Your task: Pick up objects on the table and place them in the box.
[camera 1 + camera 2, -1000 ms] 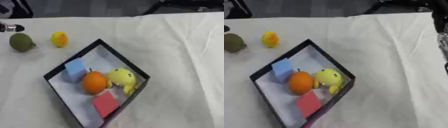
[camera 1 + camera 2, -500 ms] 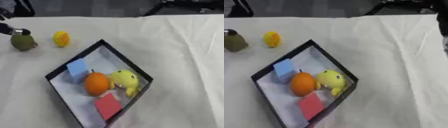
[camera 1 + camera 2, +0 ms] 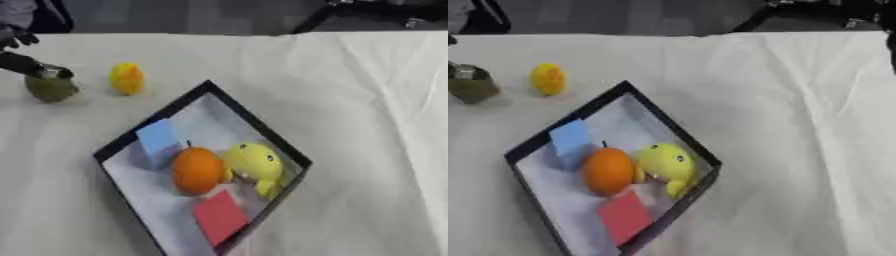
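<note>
A black-walled box (image 3: pixel 248 120) with a white floor lies askew at centre left. In it are a blue cube (image 3: pixel 159 142), an orange (image 3: pixel 196 170), a yellow plush toy (image 3: pixel 255 162) and a red block (image 3: pixel 220 216). On the cloth at far left stand a round olive-green object (image 3: pixel 49 90) and a small yellow object (image 3: pixel 127 78). My left hand (image 3: pixel 24 64) comes in at the left edge, and one straight black finger has its silver tip on top of the green object. Only a dark sliver of my right hand (image 3: pixel 892 44) shows at the right edge.
A white cloth (image 3: pixel 367 125) covers the table, and it lies bare to the right of the box. Past the table's far edge (image 3: pixel 227 33) the floor is dark, with black stand legs at the upper right.
My left fingertip has come down and to the right, from above the green object onto its top. The things in the box have not moved.
</note>
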Controlling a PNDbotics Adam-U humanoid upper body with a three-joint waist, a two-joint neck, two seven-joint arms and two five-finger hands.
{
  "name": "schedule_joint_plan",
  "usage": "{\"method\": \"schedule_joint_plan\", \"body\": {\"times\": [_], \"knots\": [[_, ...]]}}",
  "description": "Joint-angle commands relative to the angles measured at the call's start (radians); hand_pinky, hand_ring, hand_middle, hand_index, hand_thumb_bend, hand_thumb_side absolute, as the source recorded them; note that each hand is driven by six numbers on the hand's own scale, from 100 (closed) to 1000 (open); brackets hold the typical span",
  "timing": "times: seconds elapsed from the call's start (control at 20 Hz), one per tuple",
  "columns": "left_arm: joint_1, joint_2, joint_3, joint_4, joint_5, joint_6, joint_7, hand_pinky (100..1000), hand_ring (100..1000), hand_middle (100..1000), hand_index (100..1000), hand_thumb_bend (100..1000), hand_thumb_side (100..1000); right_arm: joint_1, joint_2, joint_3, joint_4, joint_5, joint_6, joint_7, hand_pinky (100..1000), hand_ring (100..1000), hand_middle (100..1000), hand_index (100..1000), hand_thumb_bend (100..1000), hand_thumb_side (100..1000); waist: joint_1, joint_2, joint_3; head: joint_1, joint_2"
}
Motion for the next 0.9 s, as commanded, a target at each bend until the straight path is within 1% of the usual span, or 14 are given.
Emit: {"method": "schedule_joint_plan", "body": {"times": [0.05, 0.35, 0.45, 0.5, 0.55, 0.6, 0.65, 0.7, 0.8, 0.85, 0.9], "knots": [[-0.023, 0.011, 0.033, 0.038, -0.043, 0.017, 0.034, 884, 897, 834, 891, 749, 535, -0.017, -0.011, -0.007, -0.018, -0.008, 0.001, -0.002, 921, 746, 733, 823, 100, 706, -0.013, 0.003, -0.003, 0.019, -0.005], [-0.020, 0.000, 0.043, 0.086, -0.080, 0.027, 0.043, 871, 886, 814, 886, 763, 554, -0.016, -0.005, -0.007, -0.016, -0.011, 0.002, -0.003, 921, 745, 732, 823, 100, 708, -0.013, 0.005, -0.006, 0.022, 0.003], [-0.021, -0.002, 0.044, 0.098, -0.101, 0.035, 0.038, 863, 880, 807, 883, 755, 558, -0.016, -0.004, -0.007, -0.015, -0.012, 0.002, -0.003, 921, 744, 732, 823, 100, 709, -0.013, 0.005, -0.006, 0.023, 0.005], [-0.020, -0.002, 0.045, 0.103, -0.112, 0.041, 0.038, 852, 870, 797, 879, 717, 549, -0.015, -0.004, -0.007, -0.015, -0.012, 0.002, -0.003, 921, 744, 732, 822, 100, 709, -0.013, 0.004, -0.007, 0.023, 0.005], [-0.020, -0.004, 0.047, 0.107, -0.122, 0.048, 0.041, 849, 867, 793, 879, 698, 550, -0.015, -0.004, -0.007, -0.015, -0.012, 0.002, -0.003, 922, 744, 731, 822, 100, 709, -0.013, 0.004, -0.007, 0.024, 0.004], [-0.019, -0.006, 0.052, 0.110, -0.125, 0.054, 0.045, 846, 863, 789, 880, 642, 560, -0.014, -0.004, -0.007, -0.014, -0.012, 0.002, -0.003, 922, 744, 731, 822, 100, 710, -0.013, 0.005, -0.008, 0.025, 0.003], [-0.018, -0.008, 0.055, 0.113, -0.128, 0.061, 0.053, 845, 861, 788, 878, 620, 561, -0.014, -0.004, -0.006, -0.014, -0.013, 0.002, -0.003, 922, 744, 731, 822, 100, 711, -0.013, 0.005, -0.009, 0.026, 0.002], [-0.017, -0.010, 0.058, 0.117, -0.130, 0.070, 0.063, 837, 854, 781, 872, 556, 539, -0.015, -0.003, -0.006, -0.014, -0.013, 0.003, -0.002, 922, 744, 731, 822, 100, 712, -0.014, 0.006, -0.010, 0.028, 0.000], [-0.018, -0.017, 0.066, 0.126, -0.134, 0.092, 0.095, 828, 845, 773, 865, 495, 532, -0.016, -0.002, -0.005, -0.013, -0.014, 0.003, -0.001, 922, 743, 731, 822, 100, 713, -0.015, 0.008, -0.013, 0.032, -0.004], [-0.019, -0.022, 0.071, 0.132, -0.132, 0.100, 0.110, 827, 843, 771, 861, 486, 532, -0.016, -0.001, -0.005, -0.013, -0.014, 0.003, -0.001, 922, 743, 731, 822, 100, 714, -0.015, 0.009, -0.015, 0.034, -0.005], [-0.020, -0.026, 0.074, 0.138, -0.126, 0.106, 0.122, 824, 838, 765, 843, 458, 512, -0.016, 0.001, -0.005, -0.013, -0.014, 0.003, -0.001, 923, 743, 731, 822, 100, 715, -0.015, 0.010, -0.016, 0.035, -0.007]]}}
